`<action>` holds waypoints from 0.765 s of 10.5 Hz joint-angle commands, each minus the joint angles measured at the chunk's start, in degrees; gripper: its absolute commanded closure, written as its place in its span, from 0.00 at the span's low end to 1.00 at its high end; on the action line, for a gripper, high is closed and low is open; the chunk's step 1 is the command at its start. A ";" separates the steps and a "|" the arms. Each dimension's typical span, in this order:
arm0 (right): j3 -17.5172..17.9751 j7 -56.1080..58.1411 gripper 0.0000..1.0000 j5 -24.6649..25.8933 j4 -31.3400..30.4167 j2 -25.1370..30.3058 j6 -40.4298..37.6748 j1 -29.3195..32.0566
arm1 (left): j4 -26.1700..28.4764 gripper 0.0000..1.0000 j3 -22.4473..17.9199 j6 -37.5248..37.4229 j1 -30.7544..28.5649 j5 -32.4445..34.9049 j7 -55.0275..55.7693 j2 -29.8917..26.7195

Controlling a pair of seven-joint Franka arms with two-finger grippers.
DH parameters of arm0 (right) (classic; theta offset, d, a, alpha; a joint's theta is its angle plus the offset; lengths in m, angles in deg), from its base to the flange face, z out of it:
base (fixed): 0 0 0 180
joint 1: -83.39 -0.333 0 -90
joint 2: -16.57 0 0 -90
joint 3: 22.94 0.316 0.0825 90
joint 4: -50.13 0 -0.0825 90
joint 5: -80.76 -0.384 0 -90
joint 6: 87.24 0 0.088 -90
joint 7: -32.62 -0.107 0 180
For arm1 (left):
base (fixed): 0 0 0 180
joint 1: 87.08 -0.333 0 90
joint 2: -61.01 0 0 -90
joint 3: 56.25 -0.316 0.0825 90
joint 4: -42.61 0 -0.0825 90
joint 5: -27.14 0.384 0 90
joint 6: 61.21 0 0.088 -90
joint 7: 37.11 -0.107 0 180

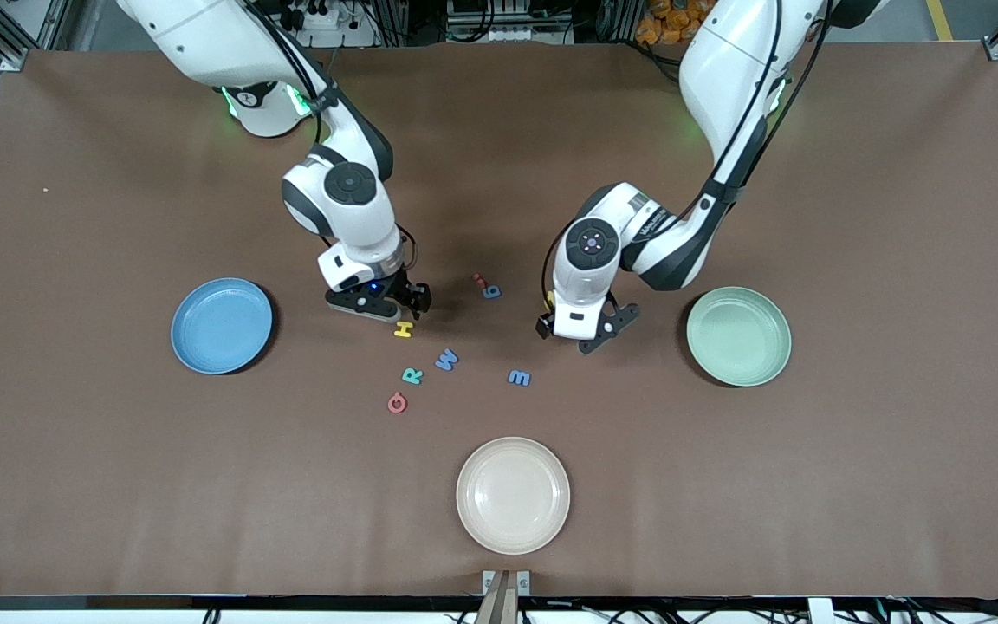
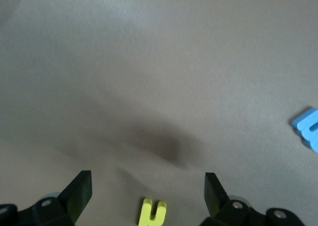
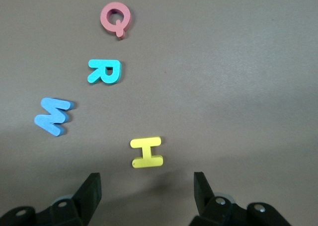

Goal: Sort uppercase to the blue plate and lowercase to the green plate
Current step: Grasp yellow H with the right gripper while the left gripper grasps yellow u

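Right gripper [image 1: 393,309] low over table, jaws spread, nothing held, yellow H [image 1: 403,328] just beside it. W [image 1: 446,359], R [image 1: 411,375], Q [image 1: 397,402] nearer camera. Left gripper [image 1: 590,334] open, empty, over what looks like yellow letter [image 2: 152,212]. Blue plate [image 1: 222,325], green plate [image 1: 738,335] at opposite ends.

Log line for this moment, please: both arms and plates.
right gripper: low over yellow H, fingers open | left gripper: open over yellow hooked letter | blue plate, green plate: no letters
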 commanded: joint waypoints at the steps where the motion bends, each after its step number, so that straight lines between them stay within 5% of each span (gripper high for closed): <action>1: 0.71 -2.93 0.24 3.41 1.84 -3.25 3.27 1.03 | -0.01 0.00 -0.32 0.75 2.03 1.64 3.56 0.05; 8: 0.36 -3.02 0.34 7.53 2.98 -6.33 4.52 1.38 | -0.01 0.00 -0.24 2.86 3.71 1.73 4.10 2.42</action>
